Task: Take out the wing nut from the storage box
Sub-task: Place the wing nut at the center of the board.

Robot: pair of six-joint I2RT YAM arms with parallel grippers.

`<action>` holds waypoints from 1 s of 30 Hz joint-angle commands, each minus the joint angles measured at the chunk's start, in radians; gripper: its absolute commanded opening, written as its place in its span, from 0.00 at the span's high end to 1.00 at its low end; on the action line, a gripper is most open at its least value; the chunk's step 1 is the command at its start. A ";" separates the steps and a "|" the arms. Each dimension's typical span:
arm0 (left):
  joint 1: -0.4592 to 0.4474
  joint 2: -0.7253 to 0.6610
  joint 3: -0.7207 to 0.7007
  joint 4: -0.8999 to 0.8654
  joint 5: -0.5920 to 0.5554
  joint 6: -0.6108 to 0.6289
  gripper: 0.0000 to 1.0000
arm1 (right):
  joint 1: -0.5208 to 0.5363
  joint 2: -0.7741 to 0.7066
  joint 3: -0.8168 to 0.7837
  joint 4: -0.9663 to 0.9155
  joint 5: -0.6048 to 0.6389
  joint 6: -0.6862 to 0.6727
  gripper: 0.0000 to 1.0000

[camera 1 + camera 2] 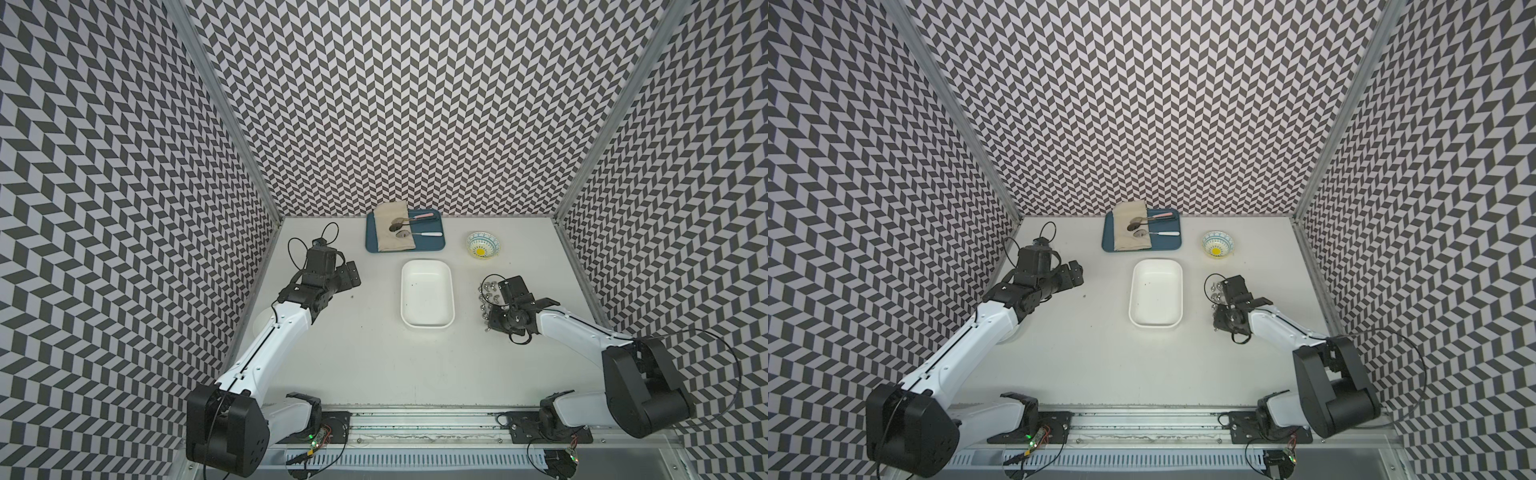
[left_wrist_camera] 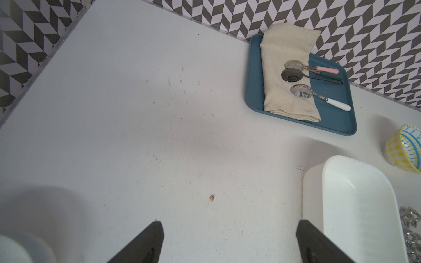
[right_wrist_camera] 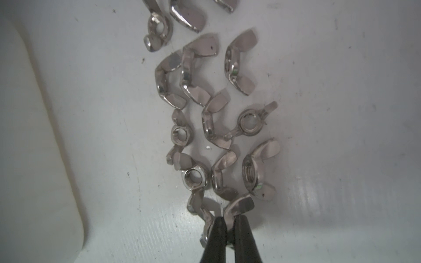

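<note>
Right wrist view: the right gripper [image 3: 228,220] has its two slim black jaws pressed nearly together on one wing nut [image 3: 239,205], whose curved wing shows beyond the tips. That nut is outside the storage box [image 1: 426,299], at the end of a cluster of loose wing nuts [image 3: 205,118] lying on the white, scuffed bench [image 1: 374,365] just beside the box's right long side. They are shiny silver metal, each a threaded ring with two flat flared wings. At least a dozen show, but several overlap or run off the frame, so the exact count cannot be told. In both top views the single storage box is a shallow white plastic tub, rectangular with rounded corners, its smooth floor flecked with a few dark specks. The left gripper [image 2: 229,223] stands wide open with nothing between its jaws, above the bench left of the box. At the back lies one flat dark-blue tray [image 1: 432,245] carrying one folded beige woven cloth [image 1: 390,239] and three spoons [image 1: 401,226], handled in pink, dark and white. One small round bowl [image 1: 482,245], yellow-dotted outside and blue-lined inside, stands right of the tray.
</note>
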 commanded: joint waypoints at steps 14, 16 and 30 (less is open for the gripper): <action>-0.003 -0.003 0.029 0.010 0.000 0.003 0.05 | -0.004 -0.008 0.007 0.009 -0.020 -0.003 0.76; -0.003 -0.002 0.032 0.009 0.001 0.003 0.05 | -0.004 -0.025 0.029 -0.009 -0.016 -0.002 0.73; 0.002 0.002 0.071 0.002 -0.048 0.006 0.05 | -0.022 -0.060 0.353 -0.128 0.147 -0.072 0.00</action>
